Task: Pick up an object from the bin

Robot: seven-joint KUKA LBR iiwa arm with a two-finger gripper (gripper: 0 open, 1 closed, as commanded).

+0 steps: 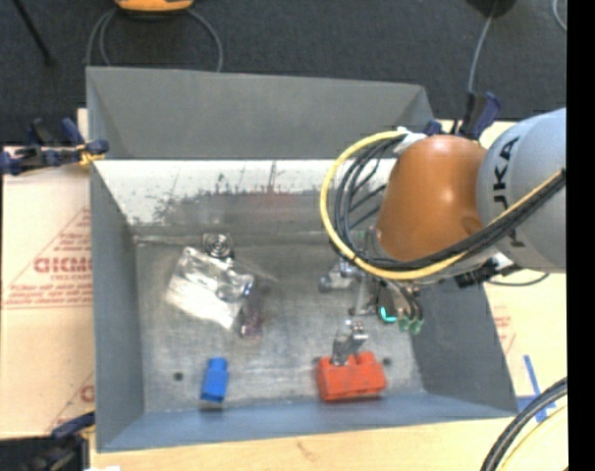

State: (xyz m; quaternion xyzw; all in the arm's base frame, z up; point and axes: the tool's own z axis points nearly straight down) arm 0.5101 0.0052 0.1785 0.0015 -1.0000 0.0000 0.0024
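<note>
My gripper [344, 312] hangs below the orange wrist cover in the right half of the bin. Its two metal fingers stand apart, so it is open, with bare bin floor between them. The nearer fingertip [352, 344] sits at the top edge of a red-orange block [351, 379] that lies near the bin's front wall. The farther fingertip [335, 280] is over the floor toward the middle. A small blue block [214, 381] lies at the front left, well away from the gripper.
A crumpled clear plastic packet [211, 288] with a small dark piece by it lies in the left-middle of the bin. The arm and its looped cables cover the bin's right side. Sloping walls close in on all sides.
</note>
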